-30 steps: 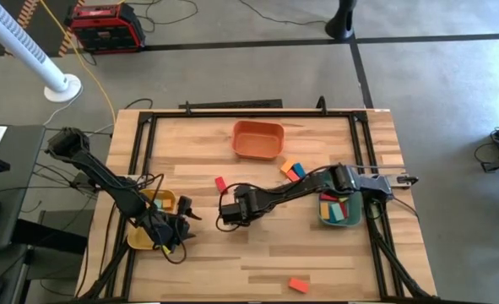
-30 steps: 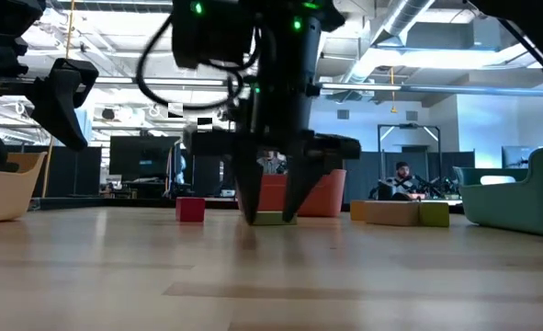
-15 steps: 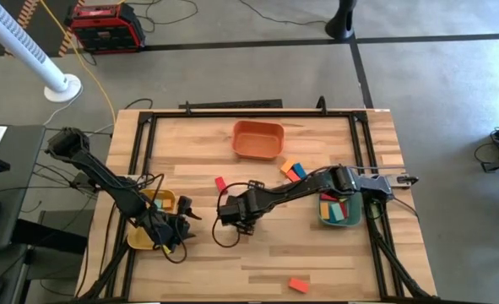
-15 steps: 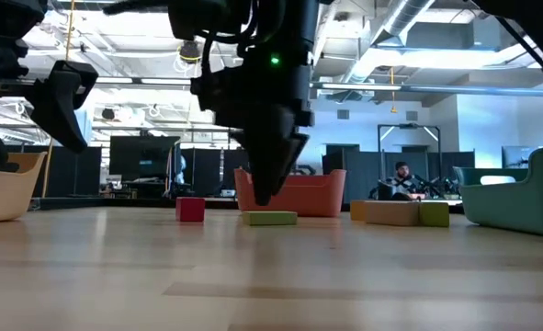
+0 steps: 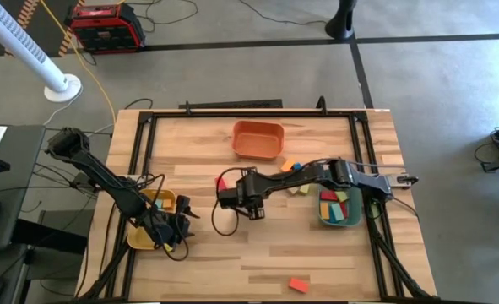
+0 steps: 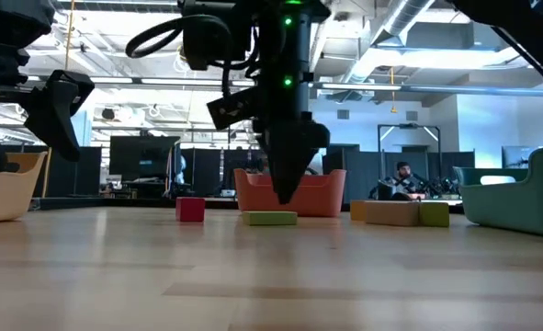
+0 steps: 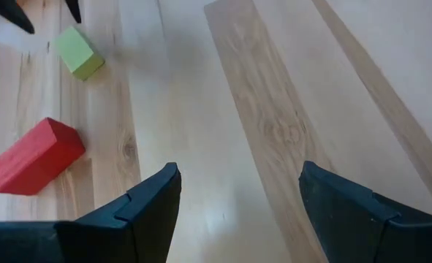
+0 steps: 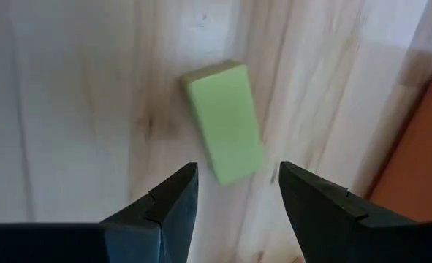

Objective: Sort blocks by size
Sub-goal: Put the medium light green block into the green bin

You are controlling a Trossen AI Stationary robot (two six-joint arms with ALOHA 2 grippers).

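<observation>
Right gripper (image 8: 234,193) rises a little and turns in place, now hovers above green block (image 8: 224,122), fingers apart, empty: grab pending. Left gripper (image 7: 237,197) parked open beside yellow tray (image 5: 148,201).

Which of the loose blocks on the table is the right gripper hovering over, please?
The green block: it lies flat on the wood just ahead of the right gripper, whose fingers are empty. The red block sits farther aside, and the orange one lies near the table's front edge.
</observation>
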